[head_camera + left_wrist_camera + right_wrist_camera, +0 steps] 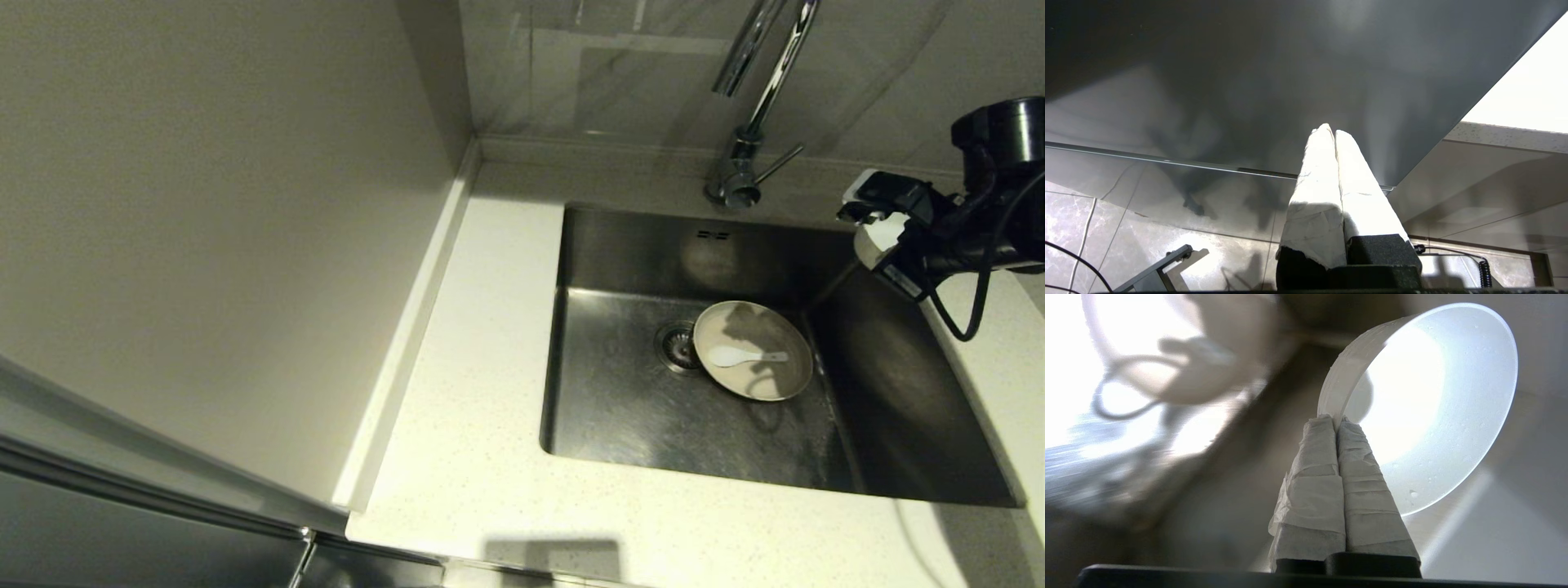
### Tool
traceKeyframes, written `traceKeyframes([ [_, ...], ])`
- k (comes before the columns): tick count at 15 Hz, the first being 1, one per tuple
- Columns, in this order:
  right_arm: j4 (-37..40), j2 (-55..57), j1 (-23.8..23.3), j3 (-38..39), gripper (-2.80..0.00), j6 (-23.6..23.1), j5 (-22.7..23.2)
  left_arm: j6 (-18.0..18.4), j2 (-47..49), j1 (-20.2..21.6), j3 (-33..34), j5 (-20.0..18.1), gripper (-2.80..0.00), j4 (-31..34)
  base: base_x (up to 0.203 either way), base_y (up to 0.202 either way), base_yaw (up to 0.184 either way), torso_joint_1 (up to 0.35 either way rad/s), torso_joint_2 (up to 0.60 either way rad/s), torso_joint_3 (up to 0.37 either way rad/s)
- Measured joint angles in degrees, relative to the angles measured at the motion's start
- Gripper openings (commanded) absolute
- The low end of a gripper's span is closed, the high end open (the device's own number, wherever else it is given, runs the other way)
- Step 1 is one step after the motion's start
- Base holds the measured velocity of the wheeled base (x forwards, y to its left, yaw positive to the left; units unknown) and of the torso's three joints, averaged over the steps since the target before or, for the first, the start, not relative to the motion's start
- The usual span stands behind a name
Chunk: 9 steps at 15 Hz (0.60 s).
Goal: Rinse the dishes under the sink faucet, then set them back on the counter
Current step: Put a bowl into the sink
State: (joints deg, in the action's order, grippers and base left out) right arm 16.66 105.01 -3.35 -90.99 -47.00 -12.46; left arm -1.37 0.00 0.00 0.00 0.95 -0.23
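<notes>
- Right gripper (1337, 418): taped fingers pressed together on the rim of the small white bowl (1437, 404) — wet, droplets inside — held at the sink's right edge.
- Counter (473, 457): to set down well, level the bowl first and release only once its base rests there.
- Sink (620, 408): plate (755, 353) beside the drain, spoon (747, 356) on it.
- Faucet (755, 106): spout cut off; water flow indeterminable.
- Left gripper (1333, 132): parked low, fingers together, empty.
</notes>
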Motion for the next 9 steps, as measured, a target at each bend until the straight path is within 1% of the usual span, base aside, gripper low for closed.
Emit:
traceKeyframes([
  [3,-0.68,-3.83,6.03,7.26,-2.8,2.72,-0.52,-0.01,0.0,0.0,0.0,0.01,-2.8,-0.01,0.0,0.0,0.0,0.0,0.0,0.0],
  [4,-1.16,-4.83,7.69,9.36,-2.8,3.62,-1.4,-0.01,0.0,0.0,0.0,-0.01,-2.8,-0.01,0.0,0.0,0.0,0.0,0.0,0.0],
  [7,-3.67,-6.99,10.62,15.79,-2.8,4.58,-3.46,0.0,0.0,0.0,0.0,-0.02,-2.8,-0.01,0.0,0.0,0.0,0.0,0.0,0.0],
  [9,-8.03,-7.84,11.91,20.35,-2.8,4.63,-3.7,0.0,0.0,0.0,0.0,-0.02,-2.8,0.01,0.0,0.0,0.0,0.0,0.0,0.0],
])
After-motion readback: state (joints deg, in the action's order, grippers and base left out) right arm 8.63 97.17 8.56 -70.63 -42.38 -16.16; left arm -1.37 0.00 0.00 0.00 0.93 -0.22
